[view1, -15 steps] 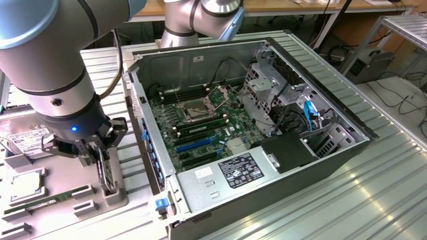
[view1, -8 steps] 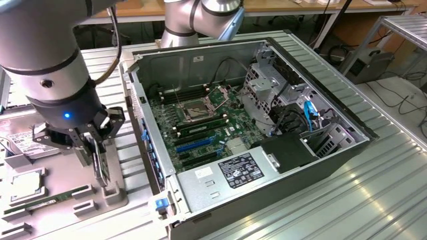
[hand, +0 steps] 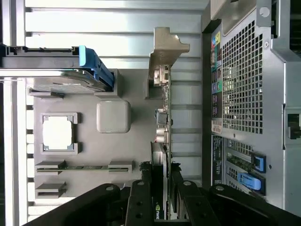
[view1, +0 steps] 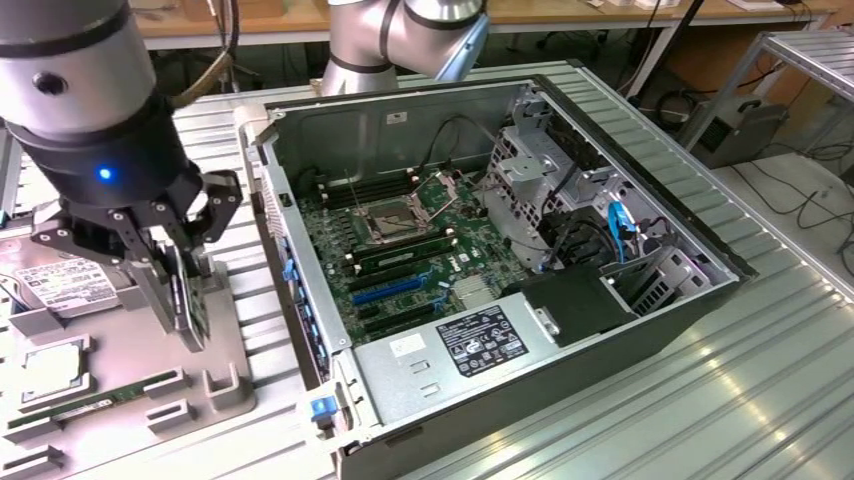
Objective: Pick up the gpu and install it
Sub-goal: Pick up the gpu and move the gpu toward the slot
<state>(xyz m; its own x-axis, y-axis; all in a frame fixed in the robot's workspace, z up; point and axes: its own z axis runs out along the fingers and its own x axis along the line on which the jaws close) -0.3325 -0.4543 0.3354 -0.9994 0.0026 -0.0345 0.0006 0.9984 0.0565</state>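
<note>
Pincer [view1: 174,272] [hand: 161,182] at the exterior view's left, mid-frame, clenched on the gpu [view1: 187,312] [hand: 163,136]. Card held on edge, with its silver bracket [hand: 165,52] at the end away from the fingers. Under it is a grey tray [view1: 224,348] [hand: 136,141]. The tray holds a hard drive [view1: 56,285] [hand: 61,82] toward the frame's left edge, a processor chip [view1: 47,365] [hand: 57,133] below that, and a memory stick [view1: 94,405] [hand: 84,166] lower left. Whether card touches tray: cannot tell. Computer case [view1: 667,330] [hand: 244,70] lies open at frame centre, just beside the tray. Inside it are the motherboard [view1: 400,250], a labelled power supply [view1: 454,350] at the lower end, and a blue cable [view1: 617,235] on the right. Ribbed metal bench [view1: 667,420] carries all. Wooden worktop [view1: 267,20] along the top edge; cables [view1: 814,200] on the floor, upper right.
</note>
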